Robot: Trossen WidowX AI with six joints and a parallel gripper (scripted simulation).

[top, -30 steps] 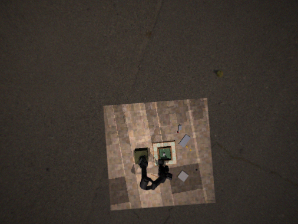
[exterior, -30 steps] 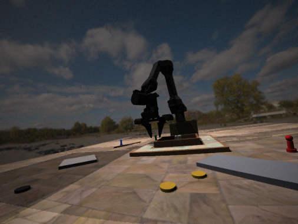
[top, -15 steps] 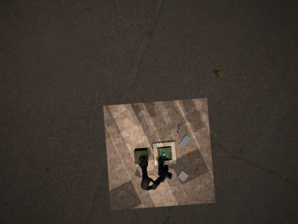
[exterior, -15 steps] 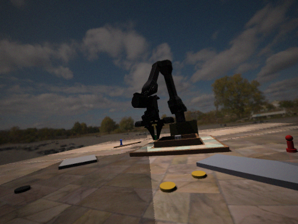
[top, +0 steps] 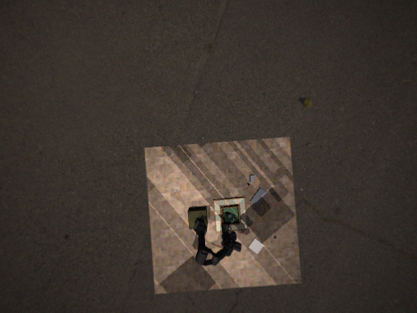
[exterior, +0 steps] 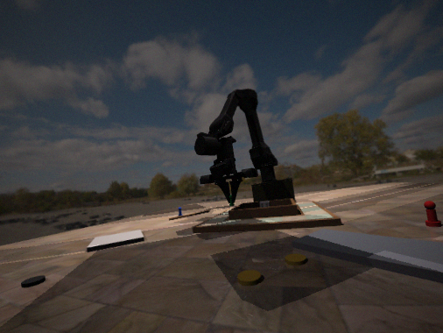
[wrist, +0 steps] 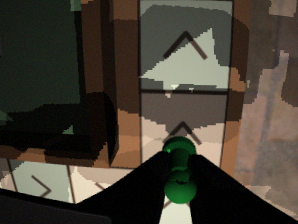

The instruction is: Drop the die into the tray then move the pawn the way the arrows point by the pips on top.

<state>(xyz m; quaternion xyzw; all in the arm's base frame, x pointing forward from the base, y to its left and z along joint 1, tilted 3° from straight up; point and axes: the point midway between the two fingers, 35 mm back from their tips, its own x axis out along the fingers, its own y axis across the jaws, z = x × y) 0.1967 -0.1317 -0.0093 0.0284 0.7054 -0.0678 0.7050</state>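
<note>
Your gripper (top: 226, 229) (exterior: 231, 204) (wrist: 178, 163) grips 1 green pawn (exterior: 231, 199) (wrist: 180, 186) beside the dice tray (top: 222, 215) (exterior: 264, 212) (wrist: 95, 75), over the ring of arrowed squares.

tray wall (wrist: 95, 75) (exterior: 263, 212) blocks hand's left in wrist view; right side open.

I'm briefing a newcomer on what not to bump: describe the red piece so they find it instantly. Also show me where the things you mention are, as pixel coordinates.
Right of the brown-rimmed square board (exterior: 267, 226) in the exterior view, behind the long flat grey slab (exterior: 350, 243), stands a red round-headed pawn (exterior: 432, 215). The other pawns are green or blue; only this one is red.
</note>
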